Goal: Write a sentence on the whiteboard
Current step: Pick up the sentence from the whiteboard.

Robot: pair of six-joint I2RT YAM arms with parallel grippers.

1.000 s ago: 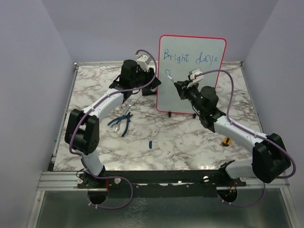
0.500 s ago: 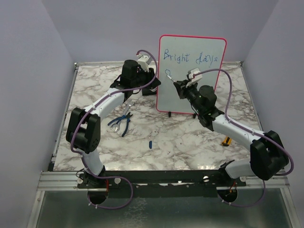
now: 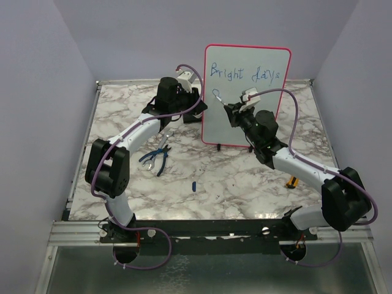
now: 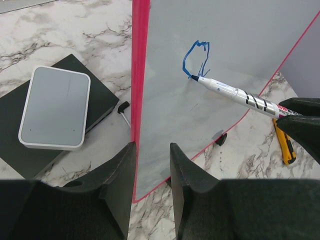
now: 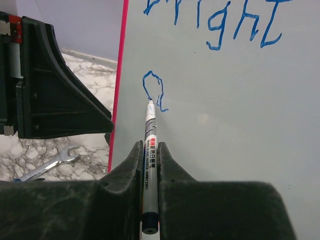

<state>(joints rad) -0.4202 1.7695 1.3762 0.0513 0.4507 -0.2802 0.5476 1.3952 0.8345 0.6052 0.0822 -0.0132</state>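
The whiteboard (image 3: 248,56) stands upright at the rear centre of the desk (image 3: 233,184). The left gripper (image 4: 152,150) has its jaws set narrowly on the board's red left frame, apparently steadying it. The right gripper (image 5: 150,147) has its jaws clamped on the marker (image 5: 150,150), tip at the first loop (image 5: 152,90) of line two. Over the last second the right arm edged slightly leftward. The sentence (image 3: 223,71) reads only "Bright days", so "ahead" is barely begun.
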